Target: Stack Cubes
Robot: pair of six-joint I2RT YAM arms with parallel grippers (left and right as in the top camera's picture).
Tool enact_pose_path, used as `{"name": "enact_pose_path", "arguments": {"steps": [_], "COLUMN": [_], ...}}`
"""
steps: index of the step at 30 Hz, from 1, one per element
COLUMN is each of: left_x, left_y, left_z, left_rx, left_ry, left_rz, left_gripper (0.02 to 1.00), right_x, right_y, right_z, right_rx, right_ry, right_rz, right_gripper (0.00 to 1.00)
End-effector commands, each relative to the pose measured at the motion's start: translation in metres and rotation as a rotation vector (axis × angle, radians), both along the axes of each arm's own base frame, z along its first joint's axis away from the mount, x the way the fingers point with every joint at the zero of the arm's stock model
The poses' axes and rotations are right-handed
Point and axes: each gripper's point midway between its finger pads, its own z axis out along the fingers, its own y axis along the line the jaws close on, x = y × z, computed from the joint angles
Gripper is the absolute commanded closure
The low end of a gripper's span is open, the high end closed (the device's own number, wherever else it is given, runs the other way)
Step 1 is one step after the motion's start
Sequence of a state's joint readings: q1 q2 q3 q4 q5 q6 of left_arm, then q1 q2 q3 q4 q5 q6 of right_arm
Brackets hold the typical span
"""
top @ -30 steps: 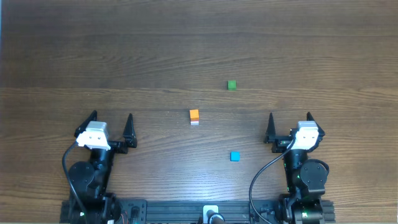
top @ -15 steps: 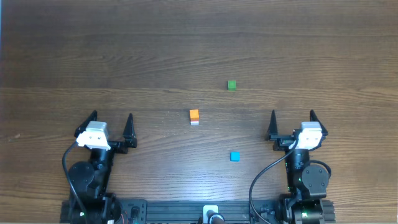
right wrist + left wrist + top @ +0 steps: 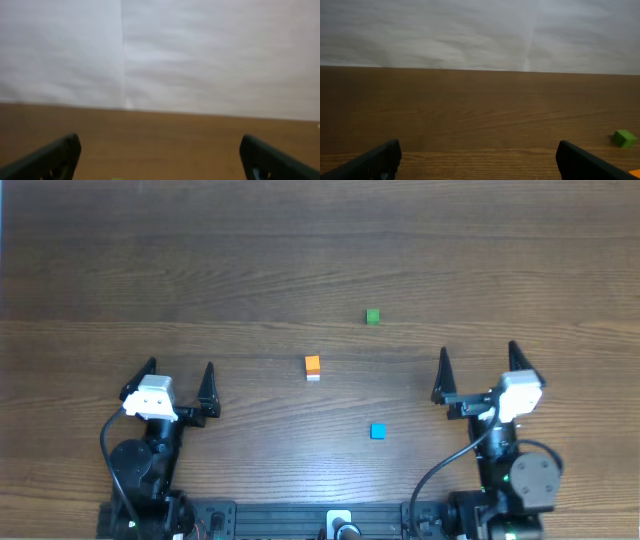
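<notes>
What I cannot see whole, or cannot tell

In my left wrist view the orange cube (image 3: 635, 173) is a small corner, cut by the picture's edge, and of my left gripper (image 3: 477, 162) I see the dark ends of its two fingers, the rest cut off. In my right wrist view a thin green sliver (image 3: 116, 178) is cut at the edge between the fingers of my right gripper (image 3: 160, 160); I cannot tell what it is. In the top view a white bit (image 3: 313, 377) touches the orange cube, too small to say if it is a cube.
</notes>
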State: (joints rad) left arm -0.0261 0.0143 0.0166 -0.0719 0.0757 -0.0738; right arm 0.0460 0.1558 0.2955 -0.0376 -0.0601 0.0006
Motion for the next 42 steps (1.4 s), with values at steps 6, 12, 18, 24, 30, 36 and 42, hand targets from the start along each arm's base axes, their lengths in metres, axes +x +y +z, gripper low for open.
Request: {"name": "enact_pose_path", "arguments": {"steps": [6,12,18,24,30,36,42], "left_x": [0.0,0.0,0.0,0.0,0.0,0.0,0.0], "left_y": [-0.003,-0.003,-0.003,-0.003,-0.003,-0.003,-0.003], "left_z": [-0.003,-0.003,-0.003,-0.003,-0.003,-0.003,-0.003], "left_rx": [0.013,0.013,0.013,0.013,0.013,0.013,0.013], "left_ry": [-0.002,-0.001,-0.001,-0.001,-0.001,-0.001,-0.001], "left_rz": [-0.015,-0.015,-0.015,-0.015,-0.015,-0.015,-0.015], "left_gripper": [0.018,0.018,0.018,0.018,0.018,0.018,0.018], "right_x": [0.054,0.108,0.157,0.185,0.189,0.193,0.192], "right_y": [0.045,0.085,0.1,0.117,0.122,0.122,0.118], "right_z": [0.058,0.034,-0.033,-0.11,-0.179,-0.231,-0.248], "right_rx": [-0.054,-0.038,-0.056,-0.035,0.033,0.059,0.013], "right_ry": [0.258,0.552,0.868,1.104,1.27,1.354,1.382], "right_rz": [0.164,0.215,0.079,-0.004,-0.098,-0.156,-0.152], "right_gripper": [0.009,0.007,0.007,0.009,0.007,0.009,0.007]}}
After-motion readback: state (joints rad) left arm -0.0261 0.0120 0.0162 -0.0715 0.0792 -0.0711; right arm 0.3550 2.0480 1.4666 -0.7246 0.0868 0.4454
